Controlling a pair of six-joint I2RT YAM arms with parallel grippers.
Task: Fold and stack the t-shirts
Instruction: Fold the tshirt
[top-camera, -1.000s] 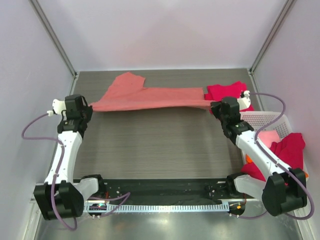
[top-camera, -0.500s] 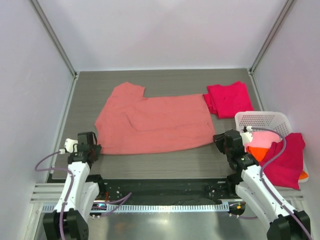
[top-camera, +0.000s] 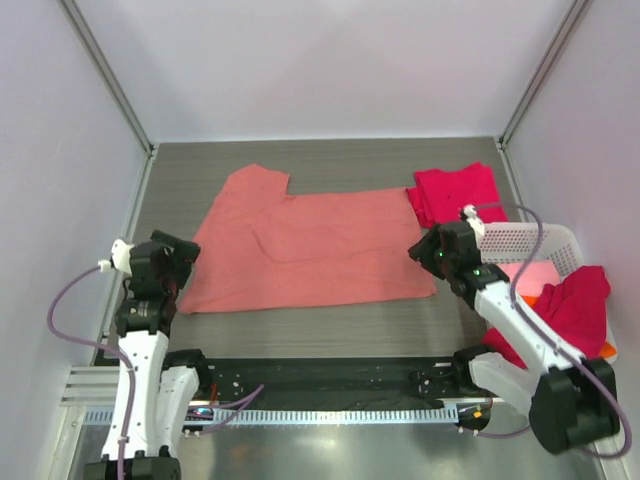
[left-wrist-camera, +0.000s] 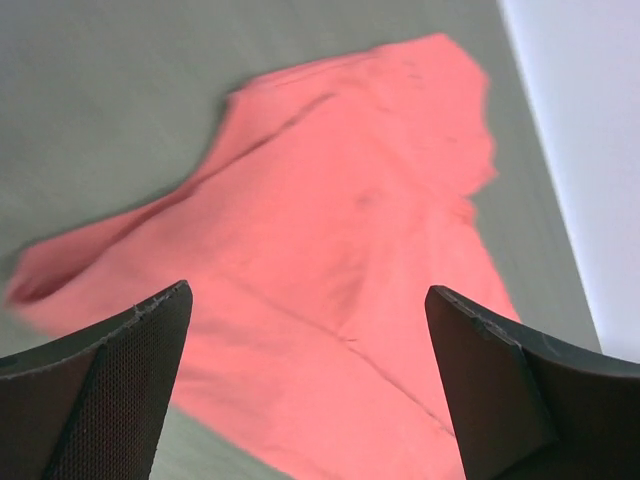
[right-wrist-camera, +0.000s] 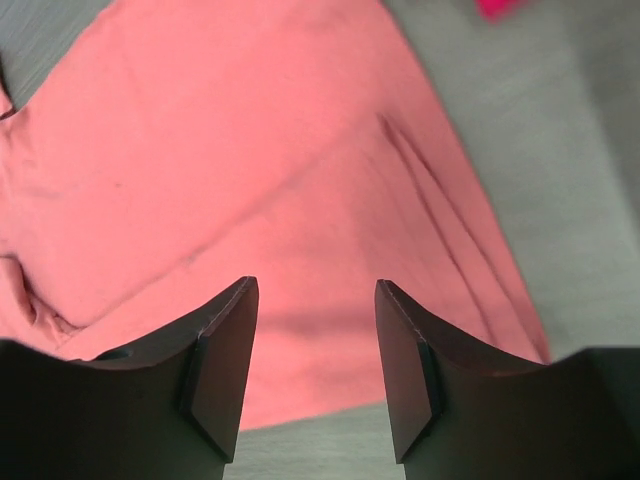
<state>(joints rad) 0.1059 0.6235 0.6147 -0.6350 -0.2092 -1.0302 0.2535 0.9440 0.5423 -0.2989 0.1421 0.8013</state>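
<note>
Left gripper (left-wrist-camera: 305, 310): jaws wide, empty, over the shirt's near-left corner.
Salmon shirt (top-camera: 310, 250): flat mid-table, folded in half lengthwise, 1 sleeve toward the back.
Right gripper (right-wrist-camera: 315, 330): jaws partly apart, empty, above the near-right corner.
Crimson shirt (top-camera: 455, 195): folded, back right, just beside the salmon one.
Basket (top-camera: 520, 238): more shirts inside.
Judgement: laying-out looks finished. The 2nd fold comes next, and it needs the 2 grippers to pinch matching edges and carry them across evenly.
</note>
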